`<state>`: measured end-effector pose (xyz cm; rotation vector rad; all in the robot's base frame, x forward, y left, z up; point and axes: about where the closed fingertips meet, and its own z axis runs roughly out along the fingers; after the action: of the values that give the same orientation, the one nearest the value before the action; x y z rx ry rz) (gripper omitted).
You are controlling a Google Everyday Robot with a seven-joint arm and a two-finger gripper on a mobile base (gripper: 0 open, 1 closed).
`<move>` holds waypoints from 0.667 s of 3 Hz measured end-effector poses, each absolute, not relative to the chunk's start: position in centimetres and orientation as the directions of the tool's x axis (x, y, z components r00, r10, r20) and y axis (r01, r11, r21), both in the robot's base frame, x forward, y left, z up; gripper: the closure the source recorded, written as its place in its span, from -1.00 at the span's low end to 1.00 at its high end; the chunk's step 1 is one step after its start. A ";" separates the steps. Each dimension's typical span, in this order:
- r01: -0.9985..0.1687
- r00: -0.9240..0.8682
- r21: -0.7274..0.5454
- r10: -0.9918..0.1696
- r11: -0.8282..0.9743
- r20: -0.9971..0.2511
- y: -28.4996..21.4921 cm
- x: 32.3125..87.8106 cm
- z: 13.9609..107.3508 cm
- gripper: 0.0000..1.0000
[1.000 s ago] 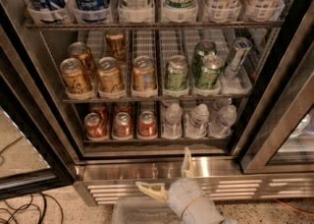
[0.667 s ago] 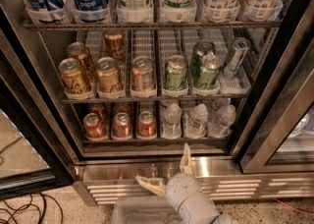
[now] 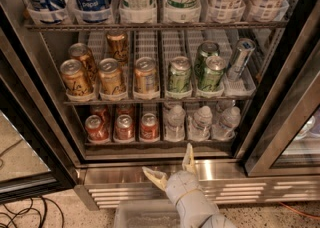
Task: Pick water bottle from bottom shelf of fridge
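Moving level since a second ago, the gripper (image 3: 167, 158) is now sitting a little closer to the fridge (image 3: 225, 171). Its upper fingertip is reaching just under the front rail of the bottom shelf (image 3: 125, 143), where before it was a little farther back. Nothing on the racks is shifting; cans and bottles are standing as they were.

The gripper's two fingers (image 3: 189, 154) are standing wide apart, one pointing up toward the shelf and the other splaying out to the left, and they are holding nothing. Three clear bottles are standing side by side in the right half of the bottom shelf, with red cans (image 3: 123, 127) filling the lanes to their left. The water bottle (image 3: 175, 120) nearest the gripper is the leftmost of the three, sitting just above and slightly left of the raised finger, apart from it.

By my reading, the arm is closing its approach but not yet entering the shelf. The gripper is hanging below the rail, in front of the louvred grille (image 3: 250, 192), so it is needing to rise and push inward before bracketing a bottle.
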<state>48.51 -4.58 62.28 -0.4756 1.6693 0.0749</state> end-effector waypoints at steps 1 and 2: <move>-0.317 -0.092 -0.208 -0.249 0.925 -0.964 -4.9 49.4 61.9 -0.74; -0.277 -0.089 -0.197 -0.229 0.940 -0.969 -5.5 50.4 62.3 -0.74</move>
<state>50.36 -5.46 62.26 -0.3893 1.6735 0.0419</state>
